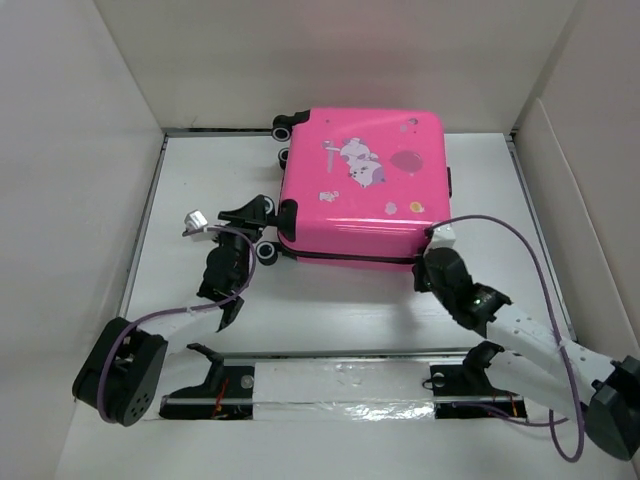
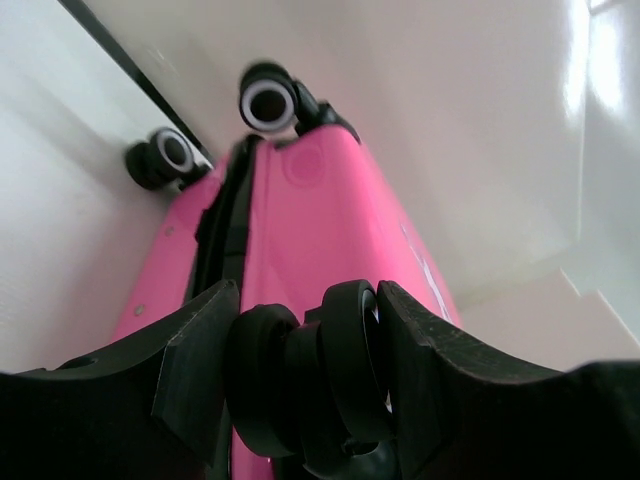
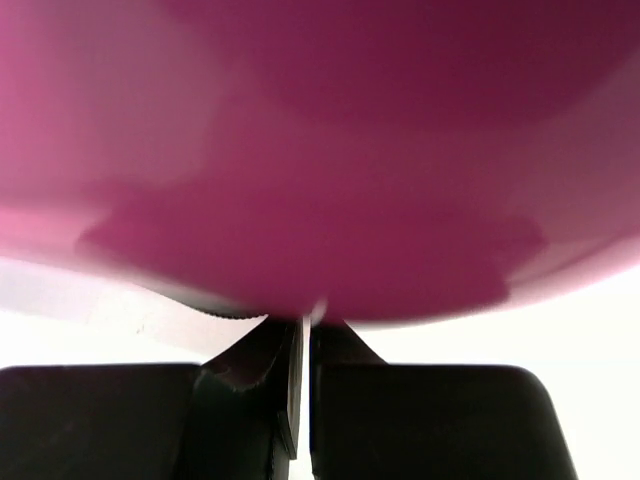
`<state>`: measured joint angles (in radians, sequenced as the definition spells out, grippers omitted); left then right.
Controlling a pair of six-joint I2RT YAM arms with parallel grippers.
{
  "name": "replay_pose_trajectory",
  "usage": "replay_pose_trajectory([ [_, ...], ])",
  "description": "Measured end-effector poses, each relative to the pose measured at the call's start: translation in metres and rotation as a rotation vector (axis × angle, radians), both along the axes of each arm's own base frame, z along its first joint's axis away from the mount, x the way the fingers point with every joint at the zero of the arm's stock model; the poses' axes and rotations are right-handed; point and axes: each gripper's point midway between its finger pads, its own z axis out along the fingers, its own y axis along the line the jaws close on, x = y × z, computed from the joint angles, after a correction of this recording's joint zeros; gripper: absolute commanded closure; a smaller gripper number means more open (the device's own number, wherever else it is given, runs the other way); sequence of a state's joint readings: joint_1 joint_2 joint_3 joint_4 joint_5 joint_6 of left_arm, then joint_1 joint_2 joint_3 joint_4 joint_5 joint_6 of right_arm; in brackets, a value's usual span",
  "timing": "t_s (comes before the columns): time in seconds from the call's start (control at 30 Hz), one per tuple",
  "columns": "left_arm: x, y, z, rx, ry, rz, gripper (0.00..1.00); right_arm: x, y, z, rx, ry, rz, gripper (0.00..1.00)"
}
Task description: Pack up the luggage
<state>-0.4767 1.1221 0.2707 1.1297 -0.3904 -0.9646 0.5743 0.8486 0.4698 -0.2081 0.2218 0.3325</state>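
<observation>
Pinching a black caster wheel (image 2: 275, 385) of the luggage (image 1: 360, 190), the left gripper (image 2: 305, 330) is clamping it between both fingers, with the pink shell stretching away just ahead. The right gripper (image 3: 302, 345) is pressing its fingers together, and the luggage's near right corner is looming directly beyond its tips.

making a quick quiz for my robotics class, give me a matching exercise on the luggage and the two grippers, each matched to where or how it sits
Things:
1. luggage
2. left gripper
3. right gripper

Place or state:
a. shut, at the luggage's near right corner
b. lying flat, print side up
c. clamped on a caster wheel

Pairs: 1-b; 2-c; 3-a
</observation>
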Motion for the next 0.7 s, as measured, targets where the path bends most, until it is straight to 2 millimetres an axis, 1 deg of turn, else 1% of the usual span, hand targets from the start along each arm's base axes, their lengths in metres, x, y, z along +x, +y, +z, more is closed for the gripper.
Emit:
replay_pose_trajectory([
  [0.07, 0.006, 0.009, -0.003, -0.002, 0.001, 0.061, 1.0, -0.005, 0.011, -0.007, -0.072, -0.032, -0.008, 1.0],
  [0.13, 0.012, 0.016, -0.007, -0.007, 0.004, 0.114, 1.0, -0.007, 0.019, -0.009, -0.174, -0.044, -0.009, 1.0],
  [0.23, 0.013, 0.018, -0.009, -0.006, 0.006, 0.143, 1.0, -0.005, 0.016, -0.008, -0.272, -0.037, -0.016, 1.0],
  [0.3, 0.011, 0.016, -0.008, 0.0, 0.002, 0.14, 1.0, -0.002, 0.011, -0.005, -0.245, -0.018, -0.013, 1.0],
  [0.47, -0.002, -0.009, 0.005, 0.012, -0.028, 0.034, 1.0, 0.016, -0.013, 0.003, -0.097, 0.025, -0.052, 1.0],
  [0.5, -0.004, -0.012, 0.006, 0.014, -0.032, 0.023, 1.0, 0.017, -0.014, 0.004, -0.091, 0.026, -0.054, 1.0],
  [0.57, -0.005, -0.012, 0.009, 0.016, -0.039, 0.034, 1.0, 0.016, -0.007, 0.0, -0.123, 0.024, -0.047, 1.0],
  [0.6, -0.004, -0.01, 0.009, 0.017, -0.04, 0.045, 1.0, 0.016, -0.001, -0.004, -0.17, 0.022, -0.042, 1.0],
  [0.63, -0.003, -0.007, 0.009, 0.015, -0.041, 0.064, 1.0, 0.014, 0.01, -0.007, -0.212, 0.016, -0.022, 1.0],
  [0.67, -0.004, -0.013, 0.005, 0.026, -0.033, 0.036, 1.0, 0.007, 0.06, -0.004, -0.137, 0.015, 0.118, 1.0],
  [0.7, -0.006, -0.023, 0.001, 0.031, -0.024, 0.002, 1.0, -0.006, 0.118, 0.008, -0.083, 0.0, 0.276, 1.0],
])
